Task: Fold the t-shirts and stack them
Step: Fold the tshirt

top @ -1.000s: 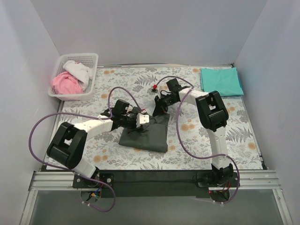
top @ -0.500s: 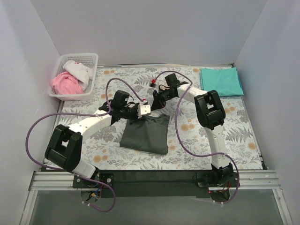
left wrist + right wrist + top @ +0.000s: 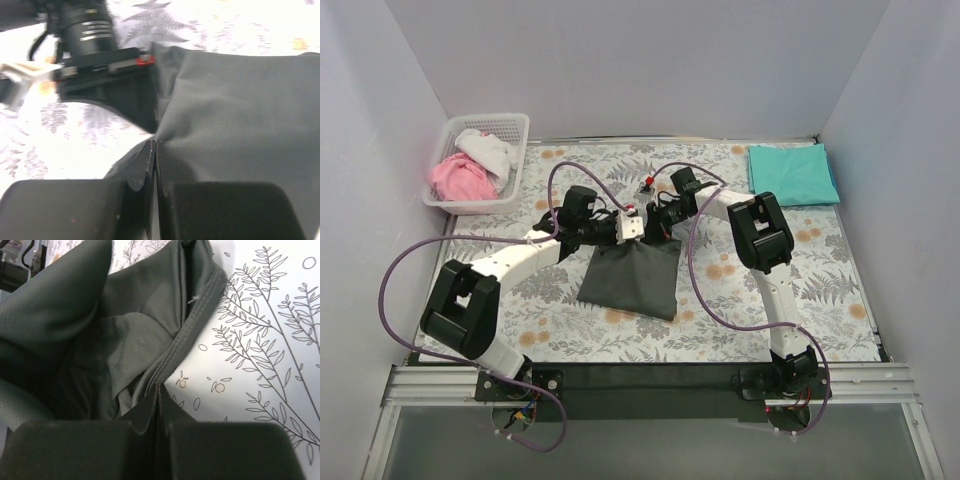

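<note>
T-shirt point(image 3: 630, 282), charcoal: far edge clamped inside both jaws, seemingly raised.

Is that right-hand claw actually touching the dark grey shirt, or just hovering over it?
Touching. The right wrist view shows the right gripper shut on the charcoal t-shirt at its stitched hem.

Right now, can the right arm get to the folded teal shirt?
Probably yes, but not free-handed: the right hand is shut on the charcoal shirt. The teal shirt lies on that arm's side at the far right, with nothing lying between them.
</note>
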`<state>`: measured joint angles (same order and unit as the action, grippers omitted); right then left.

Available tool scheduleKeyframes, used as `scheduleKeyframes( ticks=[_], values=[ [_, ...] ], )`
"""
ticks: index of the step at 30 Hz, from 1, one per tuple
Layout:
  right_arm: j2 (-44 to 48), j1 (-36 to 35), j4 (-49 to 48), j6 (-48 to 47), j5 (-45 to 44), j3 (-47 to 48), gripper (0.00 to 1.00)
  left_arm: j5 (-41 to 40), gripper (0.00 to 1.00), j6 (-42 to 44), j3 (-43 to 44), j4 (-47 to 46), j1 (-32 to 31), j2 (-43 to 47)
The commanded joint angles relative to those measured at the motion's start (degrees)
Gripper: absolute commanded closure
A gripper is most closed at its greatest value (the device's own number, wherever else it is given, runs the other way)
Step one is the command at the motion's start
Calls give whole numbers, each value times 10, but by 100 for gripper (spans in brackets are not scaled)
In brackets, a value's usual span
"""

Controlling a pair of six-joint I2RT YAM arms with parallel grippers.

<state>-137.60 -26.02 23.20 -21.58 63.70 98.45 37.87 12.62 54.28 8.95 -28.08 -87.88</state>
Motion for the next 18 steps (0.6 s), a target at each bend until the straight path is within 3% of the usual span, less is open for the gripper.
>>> scheduleKeyframes(
  ticks=[1,18],
  values=[
    [-17,-5,26,-8,11,-6,97,-15,100,9,37,-52,14,-20],
    [-40,4,54,-11,9,48,97,-10,100,-1,14,-227,31,-118]
  ],
)
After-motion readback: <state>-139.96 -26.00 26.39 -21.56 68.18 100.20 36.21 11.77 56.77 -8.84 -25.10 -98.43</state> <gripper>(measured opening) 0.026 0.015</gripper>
